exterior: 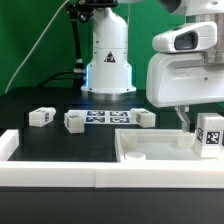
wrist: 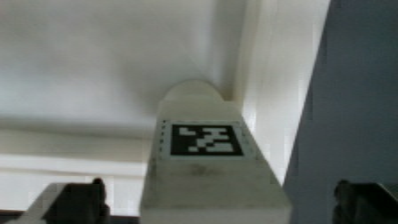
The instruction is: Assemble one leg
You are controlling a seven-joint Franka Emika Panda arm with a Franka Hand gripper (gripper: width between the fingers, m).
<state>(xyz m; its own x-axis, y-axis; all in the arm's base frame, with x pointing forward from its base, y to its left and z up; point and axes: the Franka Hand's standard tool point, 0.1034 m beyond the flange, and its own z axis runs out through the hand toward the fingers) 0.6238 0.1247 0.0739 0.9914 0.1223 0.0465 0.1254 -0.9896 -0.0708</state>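
Note:
One white leg point(exterior: 210, 134) with a black-and-white tag stands upright at the right end of the large white panel point(exterior: 150, 152). My gripper point(exterior: 198, 124) hangs over it. In the wrist view the leg point(wrist: 210, 150) lies between my two dark fingertips point(wrist: 71, 203), with a gap on each side, so the gripper point(wrist: 217, 203) is open and not gripping it. Three more legs sit on the black table: one point(exterior: 41, 117) at the exterior view's left, one point(exterior: 75, 121) beside it, and one point(exterior: 145, 118) behind the panel.
The marker board point(exterior: 105, 117) lies flat between the loose legs. The arm's white base point(exterior: 108, 55) stands at the back. A low white wall point(exterior: 50, 172) runs along the table's front edge and left side.

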